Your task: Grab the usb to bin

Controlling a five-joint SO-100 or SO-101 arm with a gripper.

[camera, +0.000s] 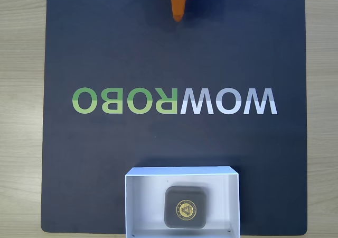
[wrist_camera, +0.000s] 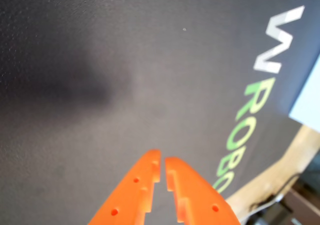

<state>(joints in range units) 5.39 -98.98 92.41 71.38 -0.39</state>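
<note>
USB case [camera: 185,208], dark grey with rounded corners and a gold triangle emblem, lies flat inside your white bin [camera: 142,195] at the mat's [camera: 105,53] near edge. Your orange gripper [wrist_camera: 162,172] sits well apart, fingers nearly together, gripping nothing.

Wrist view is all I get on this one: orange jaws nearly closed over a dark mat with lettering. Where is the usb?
Observer: In the fixed view the usb lies flat inside the bin, emblem facing up.
Operator: Where is the bin on the mat?
Observer: At the bottom edge of the mat in the fixed view, below the WOWROBO lettering.
Operator: And the arm?
Observer: The gripper is at the top edge of that view, across the lettering from the bin, with nothing between its jaws.
</note>
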